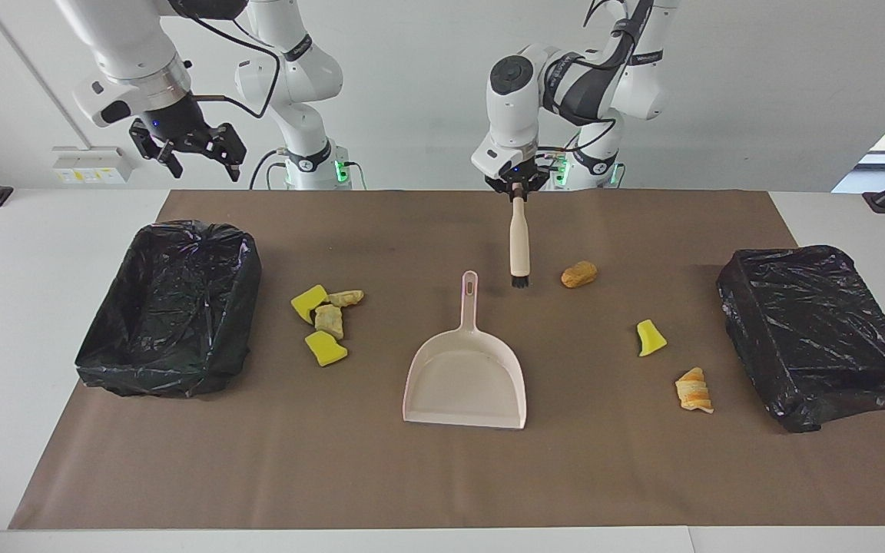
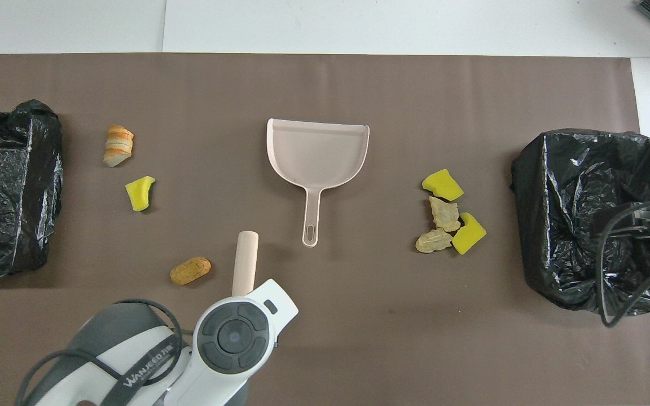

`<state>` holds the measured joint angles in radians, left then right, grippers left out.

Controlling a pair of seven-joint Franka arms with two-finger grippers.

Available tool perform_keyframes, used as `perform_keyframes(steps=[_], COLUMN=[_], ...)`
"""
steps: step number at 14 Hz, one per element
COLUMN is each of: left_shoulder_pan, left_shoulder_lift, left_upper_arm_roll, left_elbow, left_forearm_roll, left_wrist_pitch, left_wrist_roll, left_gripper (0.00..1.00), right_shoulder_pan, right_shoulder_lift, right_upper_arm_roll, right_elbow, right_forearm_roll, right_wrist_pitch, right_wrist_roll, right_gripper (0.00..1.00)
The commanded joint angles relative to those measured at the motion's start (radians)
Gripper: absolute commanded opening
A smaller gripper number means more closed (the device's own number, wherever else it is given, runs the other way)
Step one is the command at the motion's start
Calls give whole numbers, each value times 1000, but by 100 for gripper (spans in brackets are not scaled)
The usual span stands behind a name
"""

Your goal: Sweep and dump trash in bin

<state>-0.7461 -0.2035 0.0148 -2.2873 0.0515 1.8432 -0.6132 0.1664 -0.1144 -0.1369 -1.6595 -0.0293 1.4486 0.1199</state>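
Left gripper [image 1: 518, 193] clenches the brush [image 1: 518, 244]; lower bristles beside the bread roll [image 1: 578, 274], sweep toward the dustpan [image 1: 466, 378]. Right gripper [image 1: 198, 153], open, moves.

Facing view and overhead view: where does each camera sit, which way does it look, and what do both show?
Facing view: high across the table, looking at the robots; both arms show, left gripper shut on the brush, right gripper open above the table's right-arm end.
Overhead view: high above the robots' end, looking forward and steeply down; the left arm's wrist and the right arm's cables show.
Shared: dustpan, brush, scraps, both bins.
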Motion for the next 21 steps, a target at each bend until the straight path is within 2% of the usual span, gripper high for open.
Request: perform_keyframes(steps=[1,3,6,10,13,15,16,21], left_shoulder_pan=[172,305,482,672,773,836,840,823], left_shoulder_lift=[16,62,162,330,471,557,568,533], left_upper_arm_roll=[-10,-10,-10,-9,-9,-10,-10,-19], left_elbow=[-11,17,127,349,478,587,600,530], left_forearm_roll=[45,45,48,50,108,197,199,189], left_wrist_pitch=[54,122,185,197,312,318,317,214], left_wrist_roll=[171,351,657,909,1027,1094,1136,1184], left_gripper=[0,0,0,0,0,0,0,0], right_shoulder_pan=[65,106,166,280,346,379,401,499], right_shoulder_lift=[54,110,179,389,470,512,531,633], right_upper_arm_roll=[6,10,10,10,13,23,23,23], right_elbow=[49,98,144,286,294,293,293,290], right_forearm_roll=[23,70,88,143,176,189,189,195], right_wrist_pitch=[6,15,18,42,175,249,271,400], right_wrist_roll=[128,217,302,446,553,567,570,678], right_gripper=[100,100,100,100,100,100,100,100])
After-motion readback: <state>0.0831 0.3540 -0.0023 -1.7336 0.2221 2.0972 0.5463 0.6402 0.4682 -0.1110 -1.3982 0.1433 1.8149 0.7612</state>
